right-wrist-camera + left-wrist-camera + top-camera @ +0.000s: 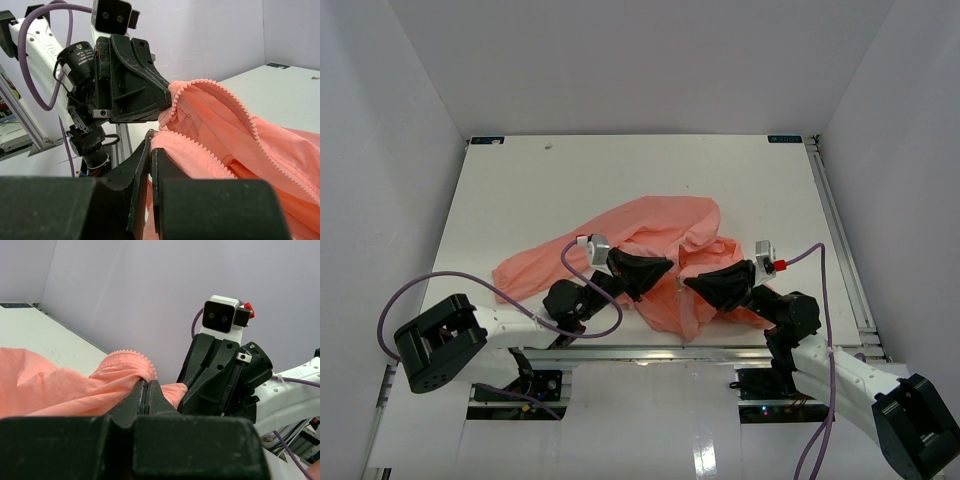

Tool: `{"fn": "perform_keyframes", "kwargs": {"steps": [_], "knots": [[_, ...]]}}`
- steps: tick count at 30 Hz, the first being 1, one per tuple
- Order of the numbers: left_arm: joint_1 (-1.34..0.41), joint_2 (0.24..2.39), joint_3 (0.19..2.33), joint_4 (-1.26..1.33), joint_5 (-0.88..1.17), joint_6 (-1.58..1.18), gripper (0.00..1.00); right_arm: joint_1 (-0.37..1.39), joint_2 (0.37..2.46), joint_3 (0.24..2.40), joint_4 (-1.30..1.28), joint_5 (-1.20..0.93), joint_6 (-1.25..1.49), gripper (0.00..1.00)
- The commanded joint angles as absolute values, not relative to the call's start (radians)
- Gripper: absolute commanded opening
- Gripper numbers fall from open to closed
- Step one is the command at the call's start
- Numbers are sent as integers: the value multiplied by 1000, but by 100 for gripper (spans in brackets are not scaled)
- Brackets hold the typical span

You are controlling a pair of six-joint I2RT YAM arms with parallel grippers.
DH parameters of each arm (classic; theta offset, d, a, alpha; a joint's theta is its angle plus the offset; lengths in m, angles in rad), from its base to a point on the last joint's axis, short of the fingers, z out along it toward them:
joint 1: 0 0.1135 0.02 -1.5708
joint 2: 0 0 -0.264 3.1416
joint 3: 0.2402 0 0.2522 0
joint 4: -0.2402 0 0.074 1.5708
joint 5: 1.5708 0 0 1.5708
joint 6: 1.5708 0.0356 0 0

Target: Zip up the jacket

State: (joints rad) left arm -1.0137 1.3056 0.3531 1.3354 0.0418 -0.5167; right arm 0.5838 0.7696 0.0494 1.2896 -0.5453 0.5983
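Note:
The salmon-pink jacket (660, 225) lies crumpled on the white table (520, 190), near its front edge. My left gripper (670, 266) is shut on a fold of the jacket's edge, and in the left wrist view (148, 382) fabric (60, 385) bulges out between its closed fingers. My right gripper (687, 282) faces it a few centimetres away. In the right wrist view (152, 136) it is shut on the other zipper edge (200, 152), with a small metal part at its tips. Both rows of zipper teeth (225, 95) are apart, lifted off the table.
A metal rail (650, 352) runs along the table's near edge, under both grippers. Another rail (840, 230) lines the right side. White walls enclose the table. Purple cables (590, 300) loop by each wrist.

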Motion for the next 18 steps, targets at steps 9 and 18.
{"fn": "perform_keyframes", "kwargs": {"steps": [9, 18], "knots": [[-1027, 1305, 375, 1821, 57, -525, 0, 588, 776, 50, 1546, -507, 586, 8], [-1029, 1305, 371, 1821, 57, -515, 0, 588, 764, 49, 1532, -492, 582, 8]]}}
